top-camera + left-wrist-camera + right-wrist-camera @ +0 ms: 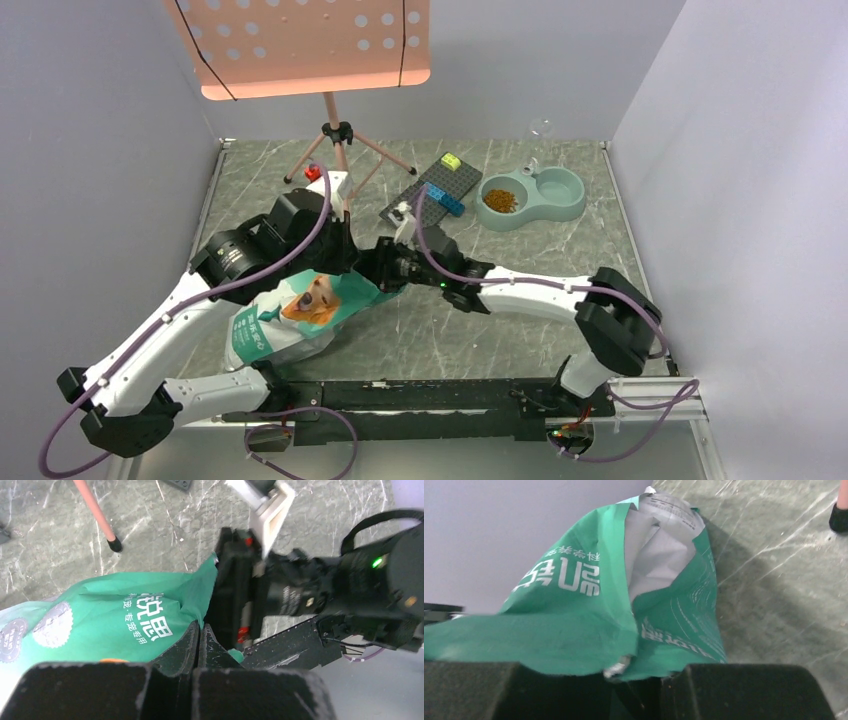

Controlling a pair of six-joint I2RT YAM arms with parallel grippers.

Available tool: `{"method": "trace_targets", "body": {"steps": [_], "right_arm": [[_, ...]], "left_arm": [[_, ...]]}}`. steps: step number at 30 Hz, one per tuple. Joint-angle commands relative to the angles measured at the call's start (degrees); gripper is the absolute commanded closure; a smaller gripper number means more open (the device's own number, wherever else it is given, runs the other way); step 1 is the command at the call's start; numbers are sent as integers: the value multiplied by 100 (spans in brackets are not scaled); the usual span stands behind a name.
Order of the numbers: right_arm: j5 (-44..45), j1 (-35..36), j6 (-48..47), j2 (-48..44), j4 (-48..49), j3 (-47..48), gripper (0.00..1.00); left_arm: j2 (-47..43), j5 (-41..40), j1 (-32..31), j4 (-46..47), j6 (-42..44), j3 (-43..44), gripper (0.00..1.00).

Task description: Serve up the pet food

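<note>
Left claw [199, 631]: clenched. Its two black fingers are pressed together on a thin fold at the end of the teal-green pet food bag with white lettering [110, 610]. Green material shows on both sides of the fingers.

Right claw [641, 681]: holding the metal scoop, which is hidden in the bag's mouth. The scoop's handle is held in the narrow gap between its black fingers. In its wrist view a pale grey panel shows between the green folds just beyond the fingers.

The two claws face each other, just beside one another, at the same end of the bag. From there the bag runs towards the near left edge, with the golden dog print facing up.

Task item: the pet food, a small heap of orange-brown kibble [500, 201], is well apart from both claws, beyond the right claw towards the far right. It sits in the left compartment of the pale blue-grey double bowl [560, 190], which stands on the grey-green marbled tabletop [500, 330].

Between the claws and the bowl lies a dark grey studded baseplate [440, 180] carrying a blue brick [448, 200] and a yellow-green brick [450, 160].

Beyond the left claw stands a salmon perforated music stand [300, 40] on a tripod, with a small red object [313, 172] near its feet.
</note>
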Motion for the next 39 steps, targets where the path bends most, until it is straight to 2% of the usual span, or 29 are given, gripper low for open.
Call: {"method": "trace_targets", "body": {"steps": [1,4,10,15,18,20,22,24,27,29,32,34,37,39], "right_arm": [[-896,-483,1013,-998,1129,-552,100],[-999,-580,944,-1513,756,-624,100],[-1151,-875,1285,-1705,1033,-938,100],[-939,-1131,1225,-2547,383,-1243,100],[-1124,-1208,1414,-2151,709,-985,100],[-1153,-1210,1240,-2142,277,-657,100],[-1011,-1287,1144,-2562,-177,-759,100],[-990,-1412,1277,-2884,-220,-1070,100],[-1039,-1447,1480,-2679,185,-1143,100],[-1079,-1467,1442,-2643,46,-1060,100],[-826,-1582,1316,-3365,-531,-1320,100],[-885,-1740,1553,-3518,-169,-1631,100],[-1109,-1763,1834,-3061,664,-1701,100],[-1138,-1779,1778,-3219,539,-1687,100]], "left_arm": [[-633,-83,-102,877,-203,329,100],[-847,-286,-101,879,-191,215,100],[-1059,-577,-99,779,-17,235,100],[-1205,-632,-106,983,148,214,100],[-1230,-621,-104,1049,119,184,100],[-1269,-617,-101,1172,86,124,100],[-1287,-610,-105,1299,85,54,100],[-1322,-603,-104,1396,82,-21,100],[-1358,-595,-103,1490,80,-130,100],[-1391,-633,-101,1489,39,-187,100],[-1457,-706,-100,1495,32,-221,100],[-1446,-733,-104,1489,68,-222,100],[-1341,-691,-105,1460,69,-131,100],[-1292,-683,-104,1482,77,-71,100]]}}
